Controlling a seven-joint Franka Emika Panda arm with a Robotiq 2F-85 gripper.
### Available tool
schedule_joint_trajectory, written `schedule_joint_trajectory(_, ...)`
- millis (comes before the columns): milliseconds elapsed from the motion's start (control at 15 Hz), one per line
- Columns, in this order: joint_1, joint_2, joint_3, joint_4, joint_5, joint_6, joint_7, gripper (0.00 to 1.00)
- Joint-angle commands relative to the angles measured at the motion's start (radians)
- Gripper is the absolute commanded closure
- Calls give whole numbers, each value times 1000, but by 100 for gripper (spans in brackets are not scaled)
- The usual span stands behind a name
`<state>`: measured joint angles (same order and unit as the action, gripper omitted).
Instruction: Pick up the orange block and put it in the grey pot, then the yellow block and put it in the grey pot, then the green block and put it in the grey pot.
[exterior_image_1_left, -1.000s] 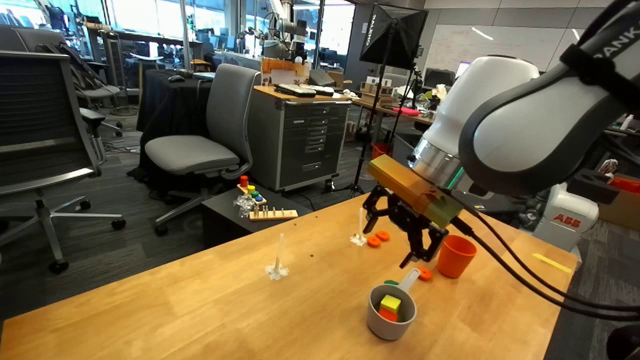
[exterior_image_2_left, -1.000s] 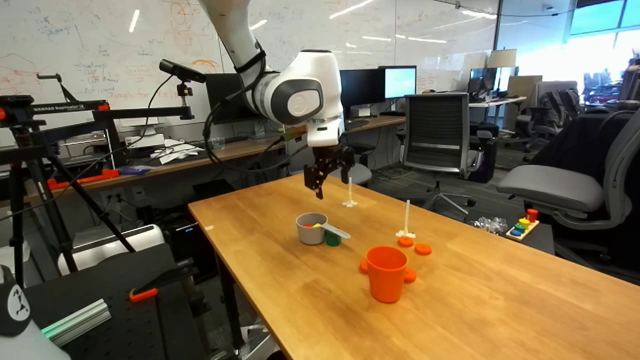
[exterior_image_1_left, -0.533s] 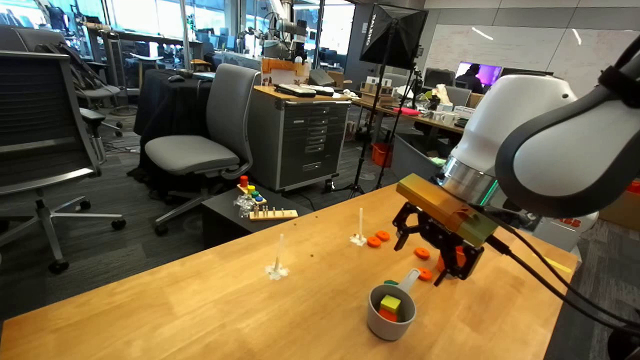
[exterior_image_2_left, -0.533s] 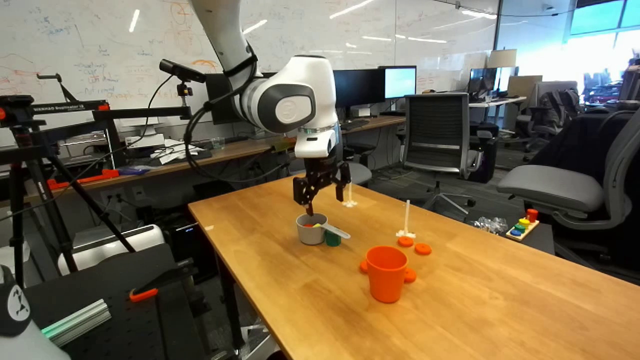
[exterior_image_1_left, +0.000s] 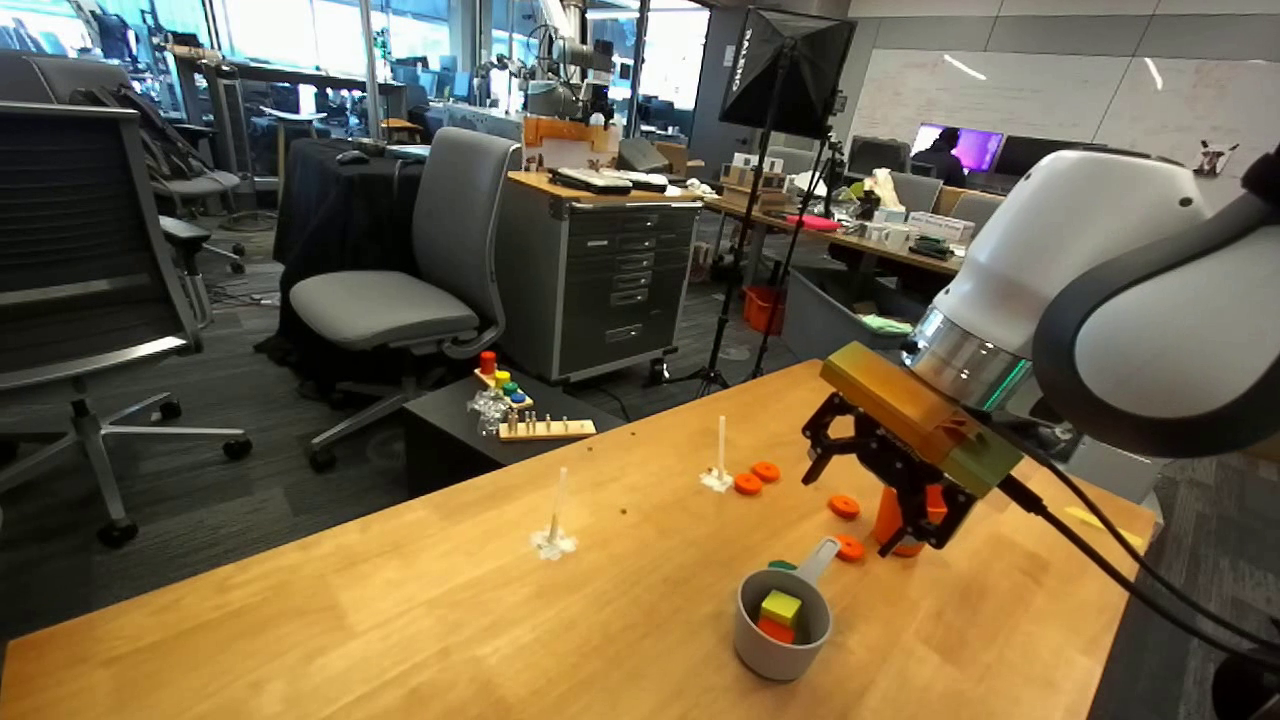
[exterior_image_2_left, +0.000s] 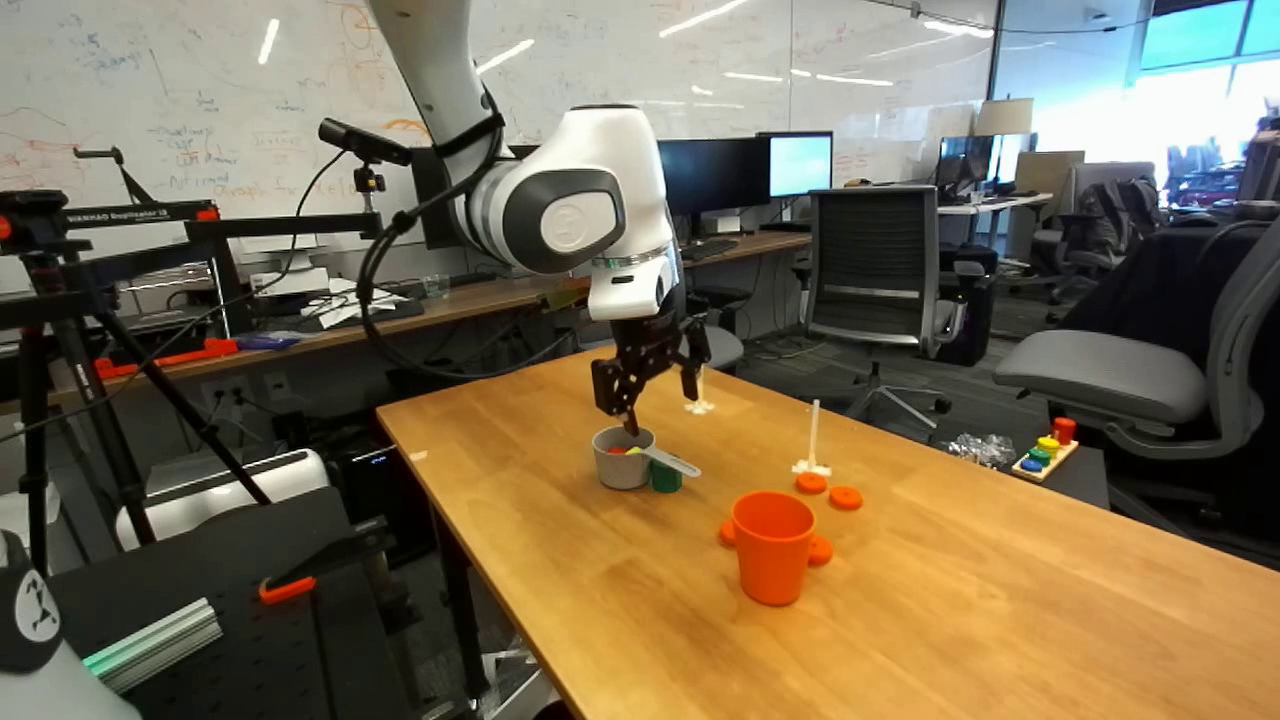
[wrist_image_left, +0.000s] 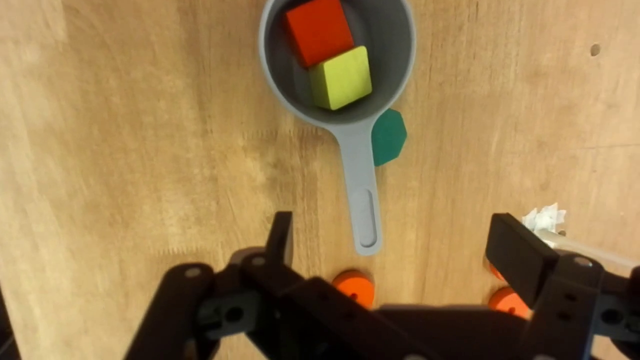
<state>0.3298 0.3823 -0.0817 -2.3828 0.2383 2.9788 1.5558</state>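
While the jaws gape empty, the green block (wrist_image_left: 390, 137) lies on their far side in the wrist view, right of the handle (wrist_image_left: 359, 182) partly covering it.

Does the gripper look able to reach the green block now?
Perhaps, but not easily: the handle of the pot partly covers the green block in the wrist view. The gripper is open, and the block's exposed side looks free.

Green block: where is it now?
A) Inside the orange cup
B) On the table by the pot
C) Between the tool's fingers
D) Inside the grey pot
B: in the wrist view the green block sits on the table outside the grey pot, partly hidden by its handle.
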Motion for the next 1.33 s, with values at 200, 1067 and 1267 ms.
schedule_joint_trajectory(200, -50, 11, 53, -3, 25, 48, -20, 0)
schedule_joint_trajectory(1067, -203, 72, 180, 38, 152, -1, -49, 0)
schedule_joint_trajectory(1267, -204, 103, 176, 54, 142, 10, -59, 0)
